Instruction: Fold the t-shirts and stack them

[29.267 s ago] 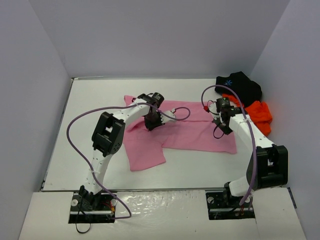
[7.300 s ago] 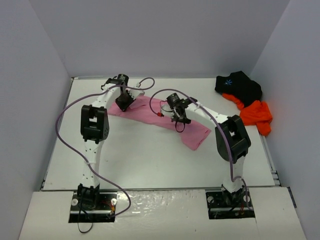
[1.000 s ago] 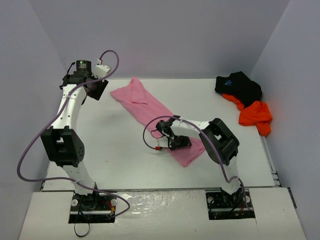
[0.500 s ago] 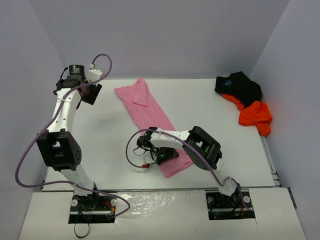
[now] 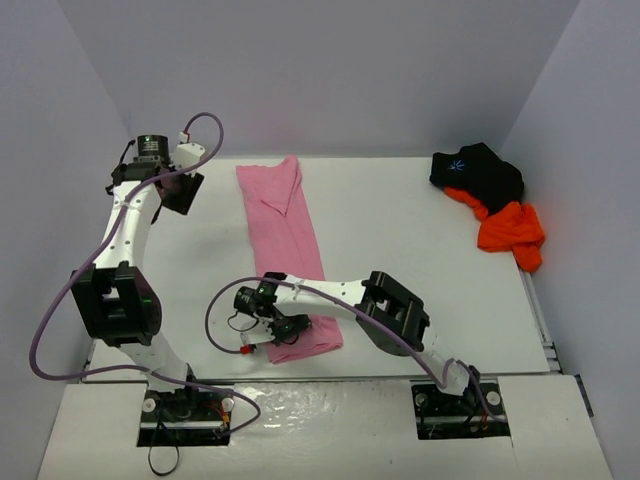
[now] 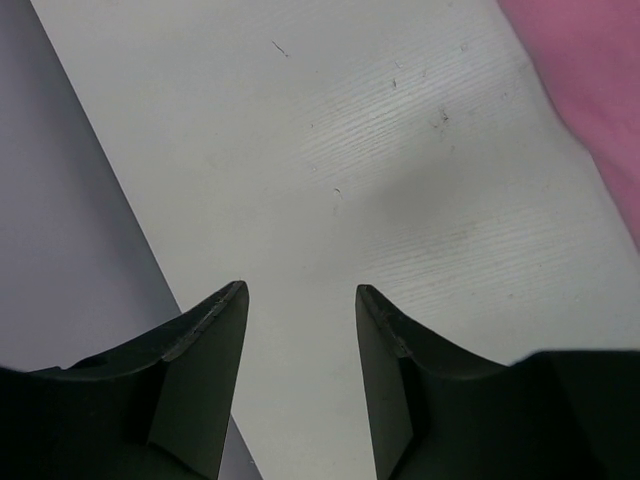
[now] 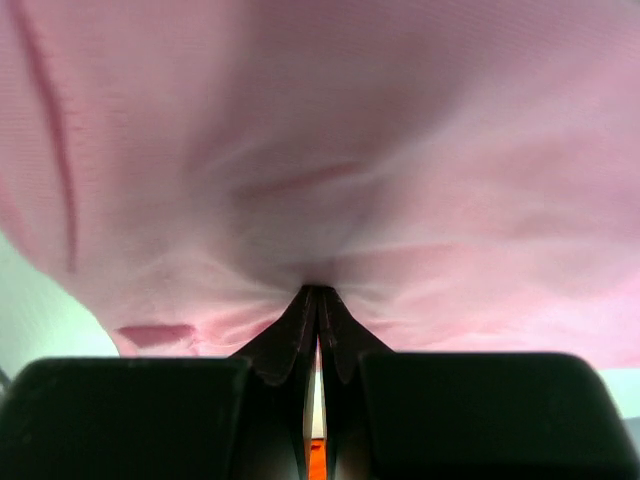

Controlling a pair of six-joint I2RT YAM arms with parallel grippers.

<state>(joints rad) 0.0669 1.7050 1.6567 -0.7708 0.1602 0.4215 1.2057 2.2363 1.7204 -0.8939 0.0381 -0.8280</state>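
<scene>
Table [image 5: 430,270] first: pink t-shirt [image 5: 285,225] lies on it as a long folded strip, far edge to near side. Black t-shirt [image 5: 480,170] and orange t-shirt [image 5: 512,232] sit bunched far right, touching. Right gripper [image 7: 318,292] pinches the strip's near end; left gripper [image 6: 300,290] hangs spread, empty, far left.

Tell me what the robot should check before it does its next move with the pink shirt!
1. Grip: right gripper shut on the near end of the pink t-shirt: ok.
2. Free hand: left gripper open, holding nothing, over bare table: ok.
3. Lay: pink t-shirt in one long strip on the table: ok.
4. Others: black t-shirt and orange t-shirt apart from it, in the far right corner: ok.
5. Number of cloth layers pinched: cannot tell.
</scene>
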